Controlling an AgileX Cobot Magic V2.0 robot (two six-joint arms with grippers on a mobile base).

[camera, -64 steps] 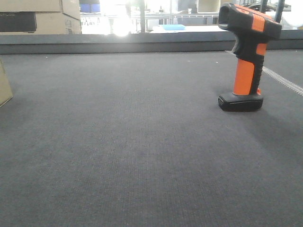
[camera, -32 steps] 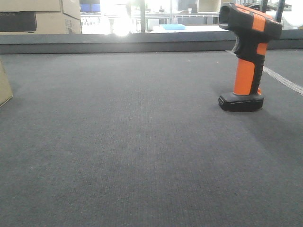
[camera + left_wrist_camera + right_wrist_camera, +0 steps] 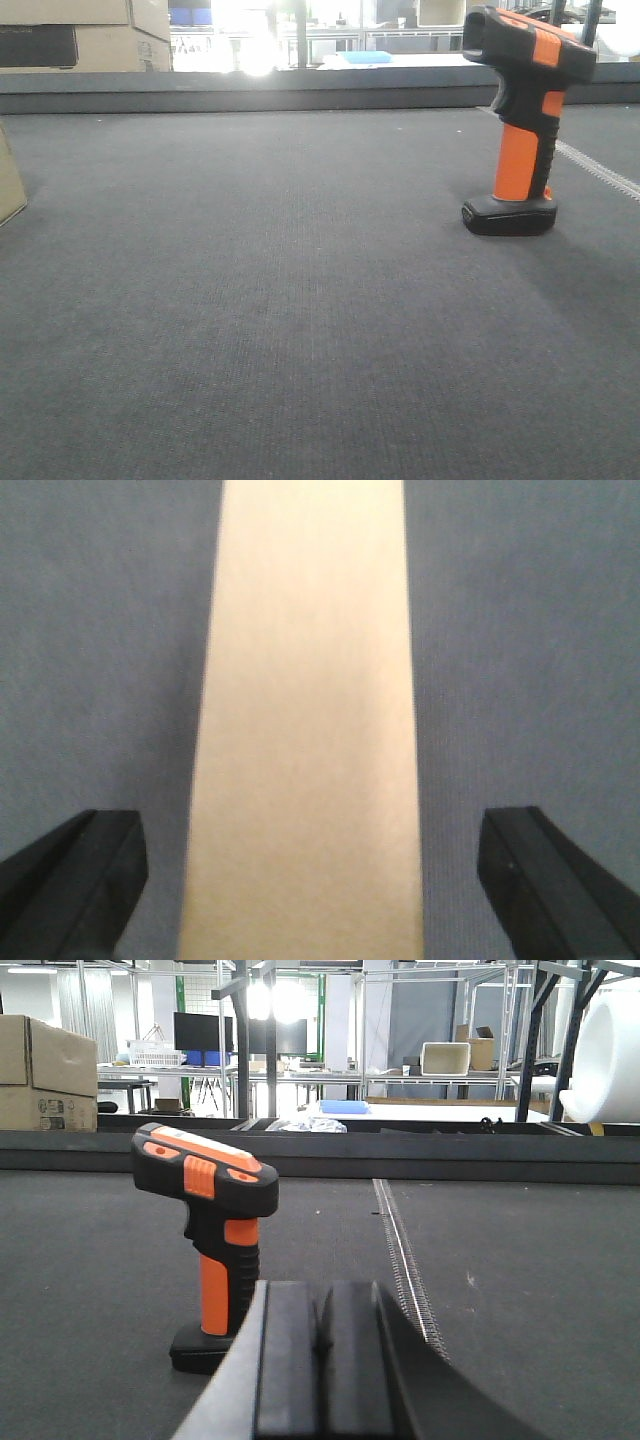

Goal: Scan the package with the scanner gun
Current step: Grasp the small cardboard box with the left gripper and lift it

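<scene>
orange-and-black scanner gun (image 3: pixel 520 130) looks rigid and light; we'd take its handle. our left gripper (image 3: pixel 310 852) spreads wide over the cardboard package (image 3: pixel 305 710); right gripper (image 3: pixel 320 1355) closed, empty.

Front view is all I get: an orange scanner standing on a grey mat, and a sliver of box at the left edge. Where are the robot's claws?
Observer: The left claw is open over the box, one of its fingers on each side.
Operator: Is it gripping the box?
Observer: No. In the left wrist view, grey mat shows between each finger and the box.
Operator: And the other claw?
Observer: The right claw is shut on nothing. The scanner stands upright ahead of it, towards the left of its camera's picture.
</scene>
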